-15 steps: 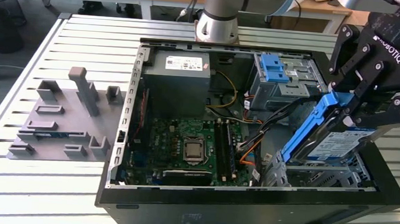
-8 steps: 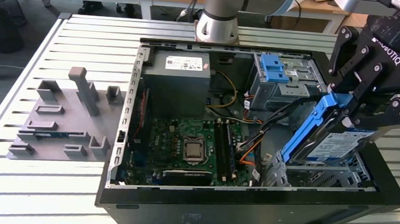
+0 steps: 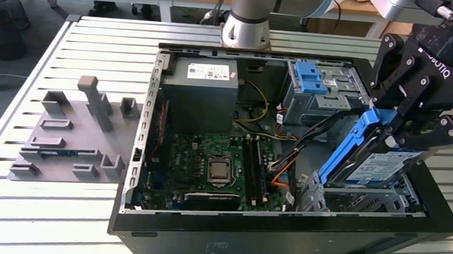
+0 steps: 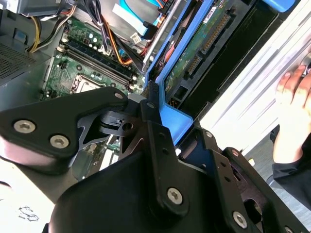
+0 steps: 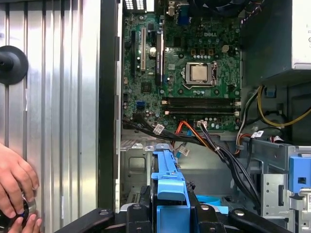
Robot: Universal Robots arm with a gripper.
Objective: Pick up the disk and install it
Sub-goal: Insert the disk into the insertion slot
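**Exterior view.** Pinching the disk (image 3: 370, 162) between the fingers (image 3: 449, 130) at the upper end of its blue carrier frame (image 3: 343, 152). Holding the disk on edge and tilted, white-and-blue label facing the camera, over the metal drive bay (image 3: 363, 201) in the corner of the open computer case (image 3: 283, 225) at the exterior view's right. Holding its lower end at the bay's mouth, leaving contact between the two undetermined. Showing the case lying on the slatted bench (image 3: 97, 54), with a grey fixture plate (image 3: 72, 138) beside it toward the exterior view's left. Showing, inside the case, the motherboard (image 3: 208, 161), the grey power supply box (image 3: 201, 87) and the light-blue latch (image 3: 312, 79), all apart from the disk.

**Second wrist view.** Looking past the black fingers (image 4: 155, 131) clamping the blue frame from both sides. Showing the green circuit-board face of the disk (image 4: 204, 43) running toward the case interior. Showing a person's hand (image 4: 294, 109) over the bench, outside the case.

**First wrist view.** Looking along the frame's edge (image 5: 170, 187), gripped between the fingers (image 5: 141, 221) and pointing at the bay, with cables (image 5: 233, 165) and the motherboard beyond. Showing the hand (image 5: 14, 179) at a small round object (image 5: 22, 208) on the bench.
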